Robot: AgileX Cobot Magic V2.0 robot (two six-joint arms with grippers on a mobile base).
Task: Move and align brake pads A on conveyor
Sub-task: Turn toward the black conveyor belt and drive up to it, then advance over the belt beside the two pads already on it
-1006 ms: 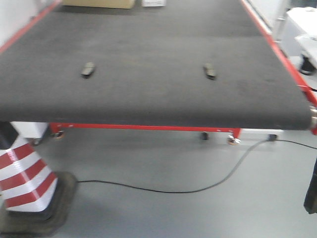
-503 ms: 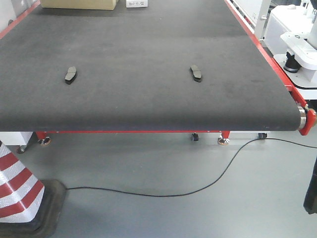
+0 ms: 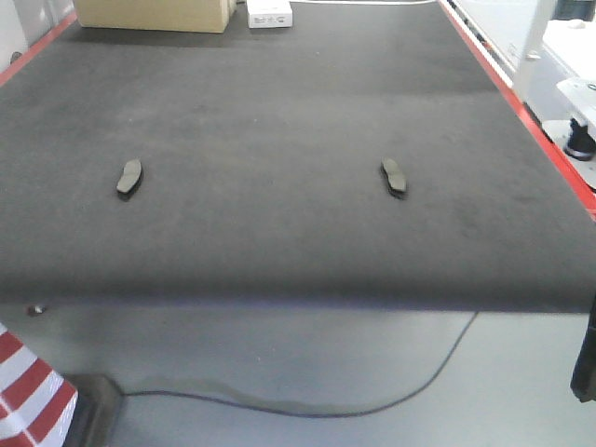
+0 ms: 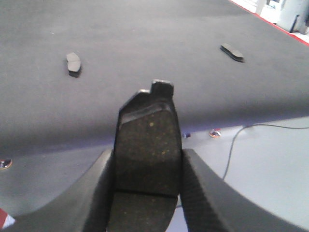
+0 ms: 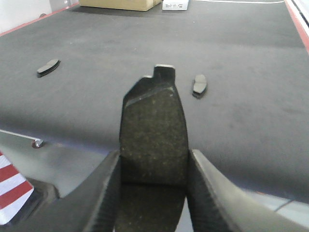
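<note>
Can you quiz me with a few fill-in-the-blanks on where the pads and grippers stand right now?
1. The number of brake pads lying on the conveyor is ____.
2. The left gripper is shut on a ____.
3. Beyond the pads at the belt's far end sits a cardboard box, and the small box beside it is ____ in colour.
4. The right gripper is ____ on its own pad.

Missing words: two; brake pad; white; shut

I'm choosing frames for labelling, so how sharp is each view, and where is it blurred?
Front view: brake pads fairly sharp; near edge of the conveyor smeared. Left wrist view: held pad crisp; belt pads soft. Right wrist view: held pad clear; background slightly soft.
</note>
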